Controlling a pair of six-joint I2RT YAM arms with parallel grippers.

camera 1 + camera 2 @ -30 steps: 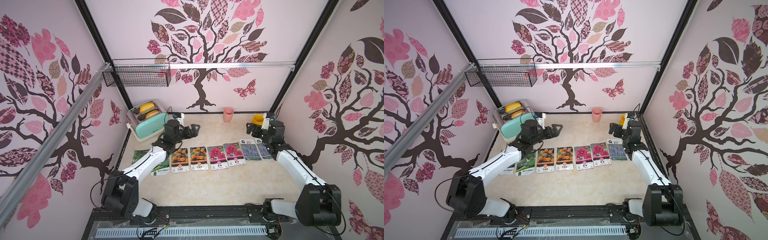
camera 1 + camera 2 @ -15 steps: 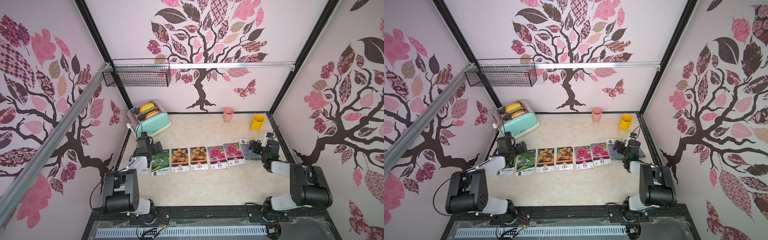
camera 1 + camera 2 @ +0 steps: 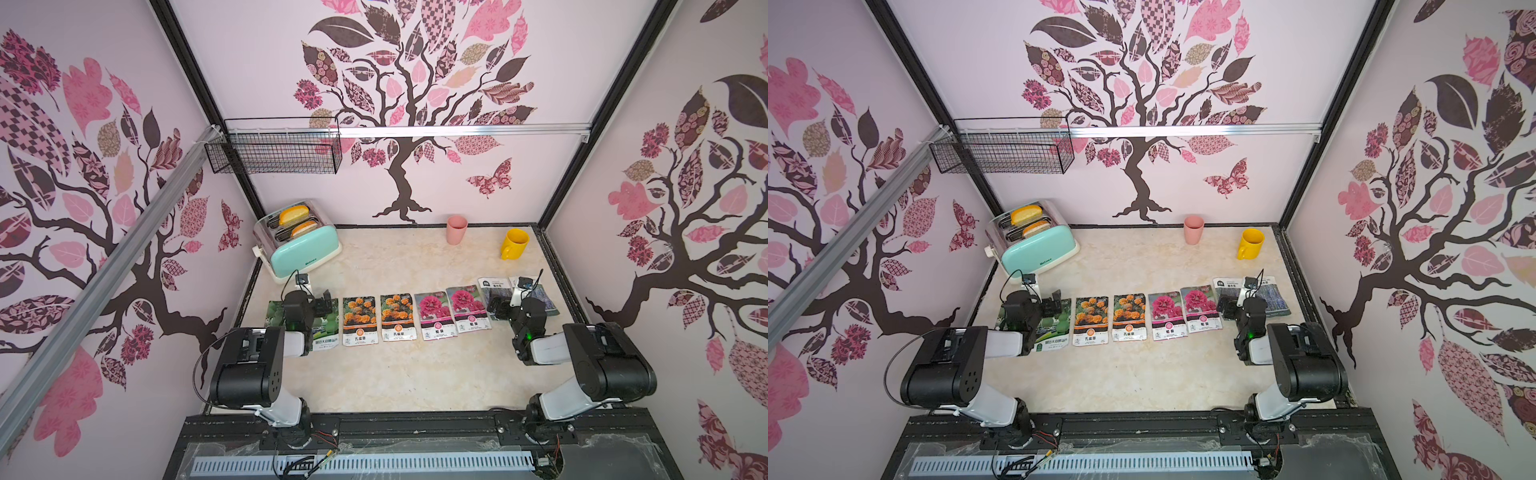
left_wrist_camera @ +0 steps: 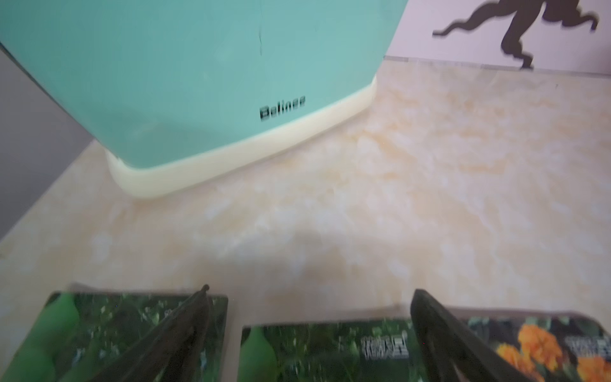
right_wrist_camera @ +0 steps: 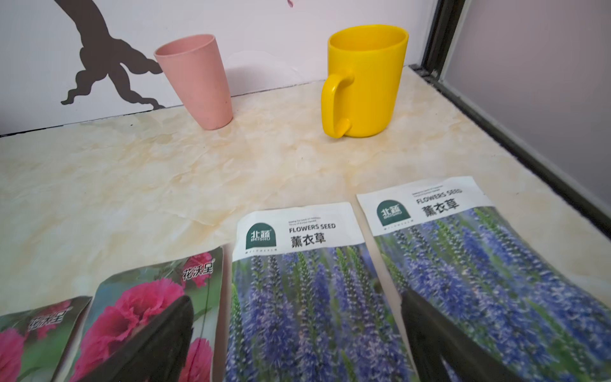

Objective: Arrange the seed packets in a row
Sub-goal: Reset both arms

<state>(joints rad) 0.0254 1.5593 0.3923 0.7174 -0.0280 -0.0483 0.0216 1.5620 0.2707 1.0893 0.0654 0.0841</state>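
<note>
Top views show the marbled tabletop [image 3: 395, 374] as the biggest thing; take its middle as the dial, with 12 toward the back wall. A black wire basket [image 3: 274, 153] hangs on that wall toward 11 o'clock. Below it, at 10 o'clock, a mint-green toaster [image 3: 303, 249] stands with two toast slices [image 3: 293, 216] in its slots. The left arm [image 3: 249, 365] is folded at 8 o'clock and the right arm [image 3: 602, 365] at 4 o'clock.

Eight seed packets [image 3: 398, 316] lie flat, face up, in a row across the middle from 9 to 3 o'clock. From the 9 o'clock end come two gourd packets [image 4: 330, 350], partly hidden under the left wrist in both top views. Next are two marigold packets [image 3: 1090, 318], then two magenta-flower packets [image 3: 434, 316], then two lavender packets [image 5: 297, 297]. The lavender pair sits a little nearer 12 than the rest.

A yellow mug [image 3: 514, 243] stands at 1 to 2 o'clock, its handle toward the row. A pink cup [image 3: 457, 229] stands upright near 12 to 1 o'clock, against the back wall.

Left tool [image 4: 310, 291] hangs over the gourd packets, fingers spread, nothing between them. Right tool [image 5: 297, 297] is likewise spread and empty. Its fingers straddle the inner lavender packet, one over a magenta-flower packet and one over the outer lavender packet. Neither tool touches a packet.
</note>
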